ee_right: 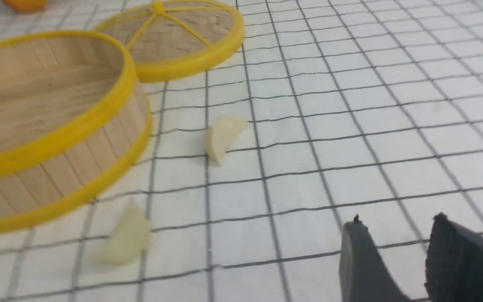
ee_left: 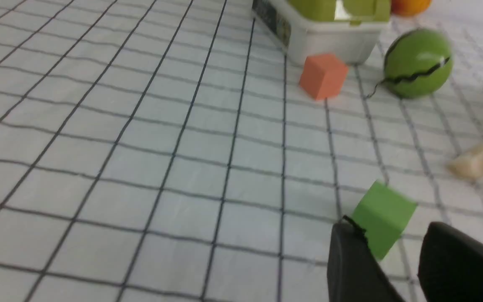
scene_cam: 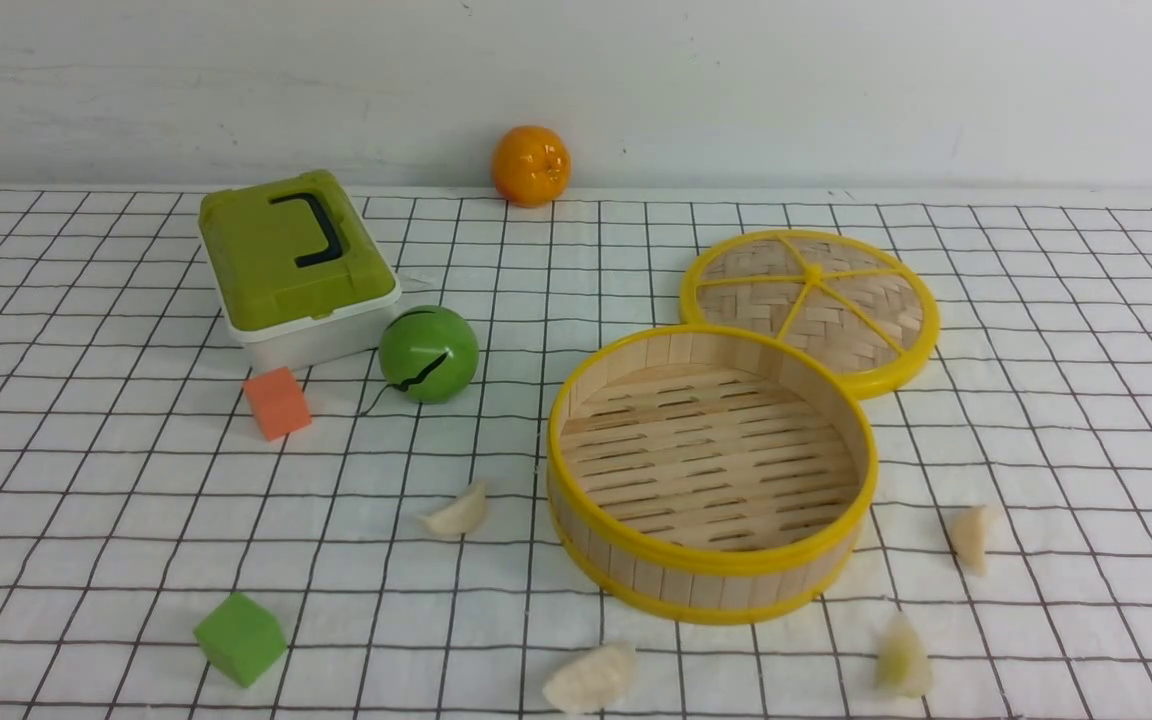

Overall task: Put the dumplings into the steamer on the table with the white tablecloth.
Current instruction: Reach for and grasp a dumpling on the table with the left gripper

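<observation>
Left gripper (ee_left: 389, 224) and right gripper (ee_right: 397, 218), jaws apparently parted, empty; dumplings (scene_cam: 591, 678) well ahead, around the steamer (scene_cam: 711, 575).

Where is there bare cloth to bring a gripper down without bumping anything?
Widest bare tablecloth: the left side, beyond the orange cube and green cube. Also bare: right of the lid, out to the edge. Crowded: the steamer's near side, ringed by four dumplings, and the green box, green ball, orange cube cluster.

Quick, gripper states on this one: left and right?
Left gripper: open, holding nothing.
Right gripper: open, holding nothing.
</observation>
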{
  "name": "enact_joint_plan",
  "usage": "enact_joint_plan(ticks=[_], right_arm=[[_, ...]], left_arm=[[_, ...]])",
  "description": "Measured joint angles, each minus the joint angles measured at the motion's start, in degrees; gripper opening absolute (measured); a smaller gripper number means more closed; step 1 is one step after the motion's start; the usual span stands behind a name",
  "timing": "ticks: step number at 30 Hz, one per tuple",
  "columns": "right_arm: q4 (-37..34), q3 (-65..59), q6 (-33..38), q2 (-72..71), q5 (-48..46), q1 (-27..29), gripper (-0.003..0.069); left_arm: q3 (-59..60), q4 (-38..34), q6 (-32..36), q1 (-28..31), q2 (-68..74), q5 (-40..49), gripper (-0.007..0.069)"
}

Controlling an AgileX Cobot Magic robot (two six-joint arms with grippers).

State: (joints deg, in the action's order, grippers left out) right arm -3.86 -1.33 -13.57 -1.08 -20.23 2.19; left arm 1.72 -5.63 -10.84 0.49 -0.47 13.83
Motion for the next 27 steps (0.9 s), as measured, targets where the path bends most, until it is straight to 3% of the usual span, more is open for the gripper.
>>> enact_joint_plan(ticks=[2, 3, 6, 8, 11, 16, 19, 24, 27], right_arm=[[-6.3, 0.0, -2.9, 0.0, 0.0, 0.0, 0.0240], [-14.9, -0.1, -8.2, 0.0, -0.1, 0.0, 0.0240], [-28.2, -0.2, -14.9, 0.0, -0.2, 0.0, 0.0240], [-32.7, -0.2, -16.7, 0.0, -0.1, 0.0, 0.0240], [-34.1, -0.2, -17.1, 0.0, 0.0, 0.0, 0.0240], [-34.5, -0.2, -16.9, 0.0, 0.8, 0.0, 0.0240], [-34.6, -0.2, -13.3, 0.0, 1.3, 0.0, 0.0240], [-34.6, 3.7, 2.9, 0.0, -0.6, 0.0, 0.0224], [-34.6, 10.9, 15.1, 2.9, -2.3, 0.0, 0.0108]], left_arm=[[0.0, -8.1, -3.3, 0.0, 0.0, -4.1, 0.0239], [0.0, -17.5, -8.9, 0.0, 0.0, -8.5, 0.0239], [0.0, -36.3, -18.2, 0.0, 0.0, -15.7, 0.0239], [0.0, -47.2, -20.2, 0.0, 0.0, -19.5, 0.0239], [0.0, -54.5, -19.4, 0.0, 0.0, -23.2, 0.0239], [0.0, -60.6, -16.9, 0.0, 0.0, -27.1, 0.0239], [0.0, -63.1, -16.3, 0.0, 0.0, -27.4, 0.0239], [0.0, -62.7, -16.0, 0.0, 0.0, -21.2, 0.0239], [-0.6, -58.8, -13.7, 0.0, 0.0, -15.9, 0.0232]])
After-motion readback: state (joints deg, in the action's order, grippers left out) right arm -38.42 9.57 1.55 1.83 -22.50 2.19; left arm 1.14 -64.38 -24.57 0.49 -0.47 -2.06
